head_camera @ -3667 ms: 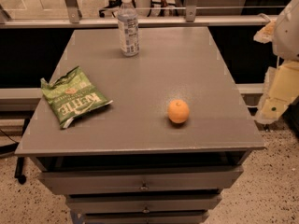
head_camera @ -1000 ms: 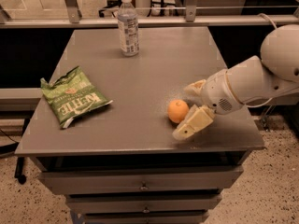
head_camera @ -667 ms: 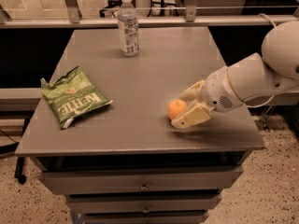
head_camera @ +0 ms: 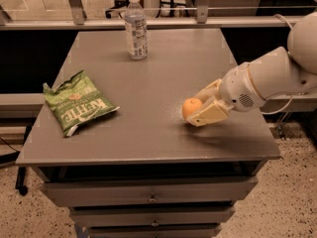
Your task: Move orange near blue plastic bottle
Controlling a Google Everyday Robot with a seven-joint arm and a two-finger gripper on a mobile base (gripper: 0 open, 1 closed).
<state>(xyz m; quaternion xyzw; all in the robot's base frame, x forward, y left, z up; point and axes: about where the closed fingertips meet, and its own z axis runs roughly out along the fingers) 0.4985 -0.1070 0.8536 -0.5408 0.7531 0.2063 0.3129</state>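
Note:
The orange [head_camera: 189, 106] is at the right front of the grey table [head_camera: 148, 78], held between the two cream fingers of my gripper [head_camera: 194, 109]. The gripper reaches in from the right on a white arm and is shut on the orange, with one finger [head_camera: 208, 114] in front of it and one behind. The orange seems to be just above the tabletop. The blue plastic bottle [head_camera: 135, 27], clear with a white cap, stands upright at the far edge of the table, left of centre, far from the orange.
A green Kettle chip bag [head_camera: 78, 107] lies flat at the table's left front. A metal rail [head_camera: 163, 23] runs behind the table's far edge. Drawers [head_camera: 148, 196] sit under the tabletop.
The gripper came in from the right and closed around the orange. The orange has shifted slightly up and right in view. The bottle and chip bag have not moved.

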